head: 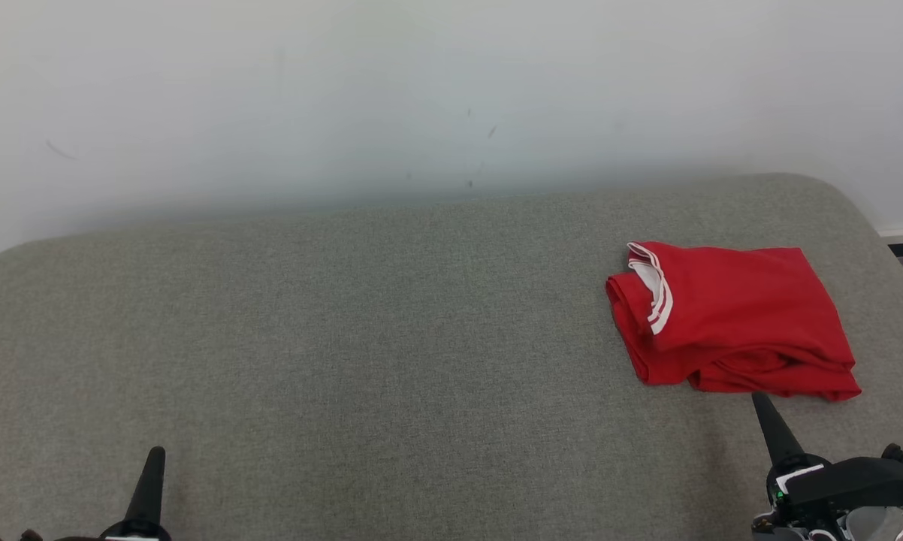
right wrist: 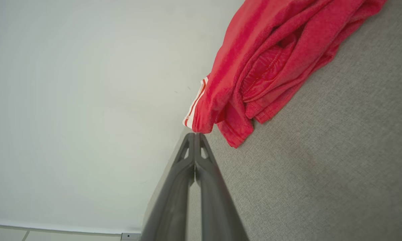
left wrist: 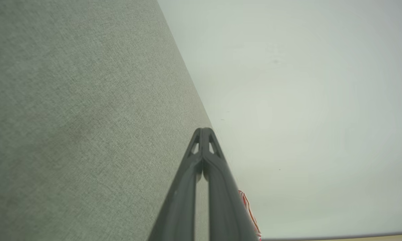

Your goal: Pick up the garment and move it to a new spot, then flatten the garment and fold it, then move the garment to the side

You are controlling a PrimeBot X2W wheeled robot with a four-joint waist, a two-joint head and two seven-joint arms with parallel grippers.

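A plain white wall (head: 421,90), marked with a few faint dark scuffs, takes up the upper part of the head view. Below it lies a wide grey woven-fabric cushioned surface (head: 346,338) with rounded corners, its far edge against the wall.

On the right part of this surface, towards the far right corner, lies the red knitted garment (head: 737,323). It is folded into a rough, layered rectangle with loose, bunched edges along its near side. A white-striped trim band (head: 658,293) shows at its left end, turned slightly up.

The right gripper (head: 759,398) sits at the lower right. Its two long dark fingers are pressed together tip to tip and grasp nothing. Its point is aimed at the near edge of the garment and lies just short of the cloth. In the right wrist view the tips appear close under the striped corner; whether they touch it cannot be told.

The left gripper (head: 155,453) is at the lower left, well apart from the garment. Its fingers are likewise closed together and empty, above bare grey fabric.
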